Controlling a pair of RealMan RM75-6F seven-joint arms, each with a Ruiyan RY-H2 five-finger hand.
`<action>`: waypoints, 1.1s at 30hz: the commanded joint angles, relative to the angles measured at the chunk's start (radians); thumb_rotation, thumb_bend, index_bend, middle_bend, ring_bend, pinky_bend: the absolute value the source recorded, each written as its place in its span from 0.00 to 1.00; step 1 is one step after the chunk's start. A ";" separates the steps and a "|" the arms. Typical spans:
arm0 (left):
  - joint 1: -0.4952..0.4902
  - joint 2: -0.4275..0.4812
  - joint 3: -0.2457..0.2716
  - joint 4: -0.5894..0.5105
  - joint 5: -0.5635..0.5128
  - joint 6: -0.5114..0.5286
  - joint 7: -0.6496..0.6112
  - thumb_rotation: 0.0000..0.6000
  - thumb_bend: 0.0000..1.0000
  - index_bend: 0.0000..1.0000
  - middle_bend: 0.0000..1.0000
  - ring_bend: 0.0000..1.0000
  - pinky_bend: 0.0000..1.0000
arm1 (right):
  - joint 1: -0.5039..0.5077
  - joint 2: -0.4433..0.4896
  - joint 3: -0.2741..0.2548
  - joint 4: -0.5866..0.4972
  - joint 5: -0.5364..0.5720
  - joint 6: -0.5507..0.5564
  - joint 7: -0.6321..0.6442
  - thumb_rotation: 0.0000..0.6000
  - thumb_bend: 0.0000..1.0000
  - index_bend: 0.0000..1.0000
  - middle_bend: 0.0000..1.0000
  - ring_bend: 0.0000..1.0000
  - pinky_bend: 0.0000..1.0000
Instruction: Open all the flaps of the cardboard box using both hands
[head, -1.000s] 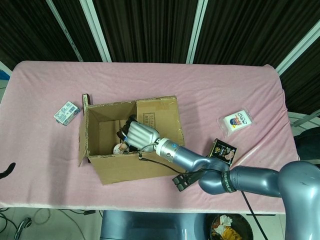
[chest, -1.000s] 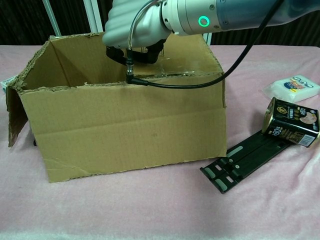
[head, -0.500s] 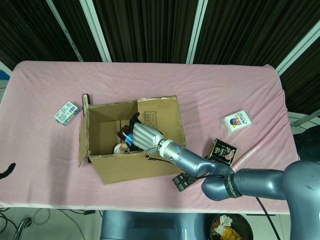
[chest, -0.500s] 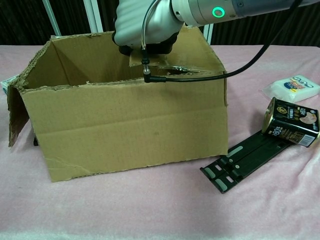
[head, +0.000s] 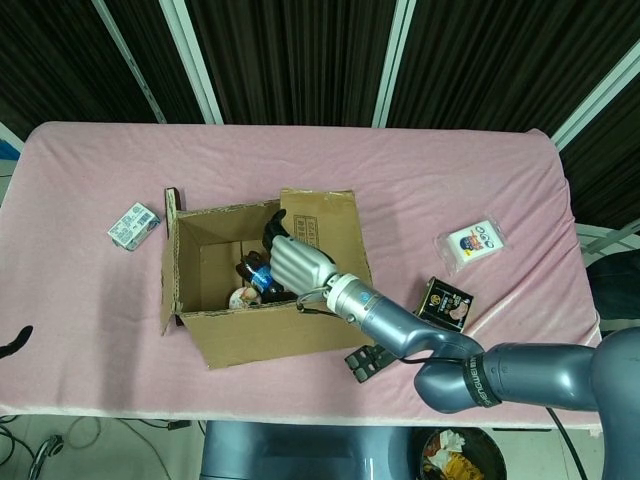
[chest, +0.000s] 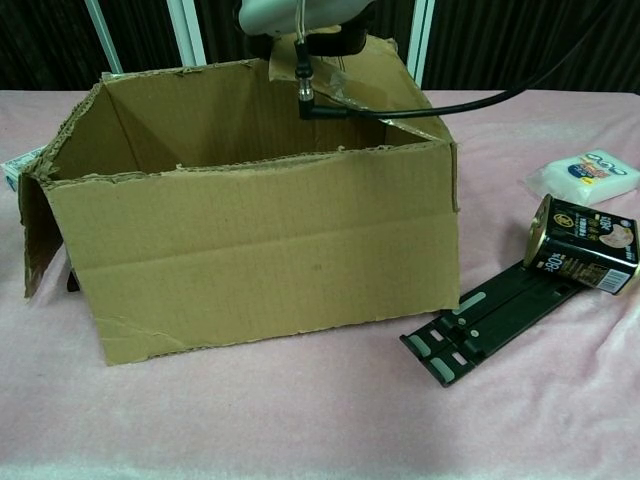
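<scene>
The brown cardboard box (head: 255, 335) (chest: 250, 260) stands on the pink table, open at the top. Its right flap (head: 325, 228) (chest: 385, 85) slants up over the right part of the opening. My right hand (head: 297, 266) (chest: 300, 15) grips that flap's inner edge from inside the box; the chest view cuts off most of the hand at the top. A narrow left flap (chest: 35, 235) hangs outward at the box's left side. Inside lie a dark bottle (head: 256, 276) and a round item (head: 238, 297). The head view shows only a black fingertip of my left hand, at its left edge.
A small blue-white carton (head: 133, 225) lies left of the box. To the right are a white packet (head: 472, 242) (chest: 595, 176), a black can (head: 445, 301) (chest: 582, 245) and a flat black bracket (head: 364, 361) (chest: 500, 320). The table's near edge runs just in front of the box.
My right hand has risen out of the box and drawn back toward the right, lifting the right flap with it. The box shifted slightly.
</scene>
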 joint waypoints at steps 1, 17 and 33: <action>0.002 -0.003 0.000 0.006 0.002 0.002 -0.004 1.00 0.21 0.00 0.00 0.00 0.00 | 0.011 0.024 -0.014 -0.015 0.008 0.002 -0.012 1.00 0.55 0.35 0.22 0.20 0.26; 0.005 0.003 -0.004 -0.003 0.000 -0.007 0.000 1.00 0.21 0.00 0.00 0.00 0.00 | 0.044 0.094 -0.084 -0.055 0.050 0.032 -0.083 1.00 0.49 0.31 0.18 0.18 0.26; 0.007 0.005 -0.005 -0.001 0.001 -0.014 -0.001 1.00 0.21 0.00 0.00 0.00 0.00 | 0.063 0.164 -0.109 -0.117 0.047 0.037 -0.083 1.00 0.23 0.22 0.15 0.16 0.25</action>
